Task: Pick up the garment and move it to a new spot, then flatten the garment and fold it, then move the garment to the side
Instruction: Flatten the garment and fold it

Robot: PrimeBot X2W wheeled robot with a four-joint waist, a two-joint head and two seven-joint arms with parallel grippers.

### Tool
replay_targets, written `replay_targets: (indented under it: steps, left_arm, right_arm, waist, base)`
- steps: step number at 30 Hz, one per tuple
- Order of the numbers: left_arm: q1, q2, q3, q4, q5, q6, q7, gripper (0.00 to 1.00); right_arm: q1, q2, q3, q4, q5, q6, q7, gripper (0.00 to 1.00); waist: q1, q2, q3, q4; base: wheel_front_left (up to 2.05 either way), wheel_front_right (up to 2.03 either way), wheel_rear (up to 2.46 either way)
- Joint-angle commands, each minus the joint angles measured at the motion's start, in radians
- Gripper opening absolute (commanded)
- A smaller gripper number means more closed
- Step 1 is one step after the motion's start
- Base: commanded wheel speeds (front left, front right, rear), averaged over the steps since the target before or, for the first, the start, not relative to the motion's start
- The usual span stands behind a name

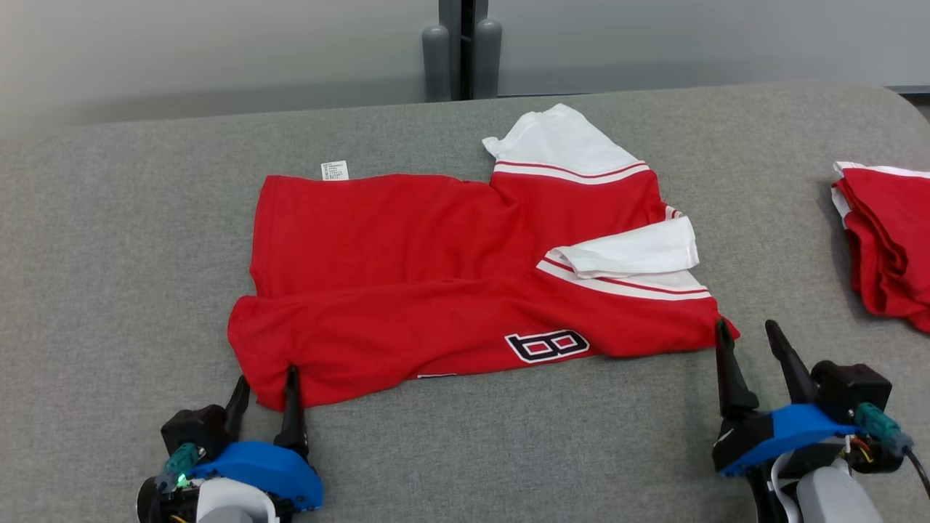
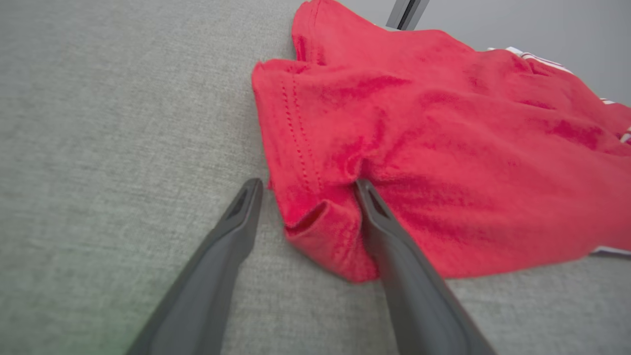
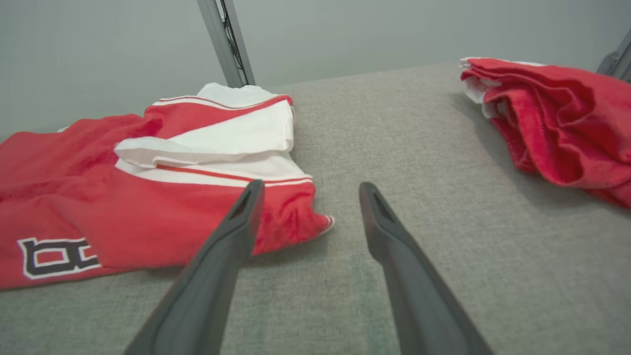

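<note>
The garment [image 1: 436, 290] is a red shirt with white sleeves and a black-and-white letter patch, lying folded lengthwise on the grey table [image 1: 109, 254]. My left gripper [image 1: 267, 376] stands open at its near left corner. In the left wrist view that corner [image 2: 320, 231] lies between the two fingers of the left gripper [image 2: 308, 183], and the right finger rests against the cloth. My right gripper [image 1: 747, 324] is open at the near right corner. In the right wrist view, the right gripper [image 3: 311, 184] has its left finger in front of the garment [image 3: 98, 197] and its right finger over bare table.
A second red and white garment pile [image 1: 886, 240] lies at the table's right edge, also visible as the pile [image 3: 557, 123] in the right wrist view. Behind the table's far edge stand grey posts [image 1: 461, 51] against a pale wall.
</note>
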Motion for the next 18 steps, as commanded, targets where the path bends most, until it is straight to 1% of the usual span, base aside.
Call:
replay_targets:
  steps: [1,7,14,15,16,17,18]
  left_arm:
    - [-0.002,-0.002,-0.01,0.05,-0.01,-0.005,0.019,1.0]
    - [-0.018,-0.006,-0.057,0.094,-0.022,-0.019,0.024,1.0]
    - [-0.01,-0.008,-0.11,0.121,-0.04,-0.03,0.025,1.0]
    - [-0.008,-0.009,-0.117,0.124,-0.042,-0.031,0.026,1.0]
    - [-0.005,-0.009,-0.124,0.124,-0.047,-0.033,0.026,0.73]
    - [-0.001,-0.01,-0.134,0.125,-0.049,-0.034,0.026,0.37]
    - [0.003,-0.011,-0.145,0.125,-0.052,-0.034,0.026,0.0]
  right_arm:
    - [-0.036,0.0,-0.011,0.023,0.007,0.0,-0.003,1.0]
    - [-0.128,0.0,-0.049,0.185,-0.008,0.0,-0.003,1.0]
    - [-0.173,0.002,-0.027,0.369,-0.021,0.0,0.001,1.0]
    - [-0.173,0.003,-0.024,0.385,-0.017,0.0,0.004,0.68]
    - [-0.172,0.005,-0.02,0.395,-0.014,0.0,0.006,0.28]
    - [-0.17,0.005,-0.015,0.4,-0.008,0.0,0.006,0.0]
    - [-0.166,0.006,-0.012,0.402,-0.004,0.0,0.006,0.0]
  waist:
    - [0.0,0.0,0.013,0.003]
    - [0.0,0.0,0.031,0.018]
    - [0.0,0.0,0.034,0.042]
    - [0.0,0.0,0.034,0.043]
    - [0.0,0.0,0.033,0.045]
    - [0.0,0.0,0.031,0.046]
    - [0.0,0.0,0.028,0.046]
  base:
    - [0.0,0.0,0.0]
    - [0.0,0.0,0.0]
    - [0.0,0.0,0.0]
    - [0.0,0.0,0.0]
    - [0.0,0.0,0.0]
    - [0.0,0.0,0.0]
    - [0.0,0.0,0.0]
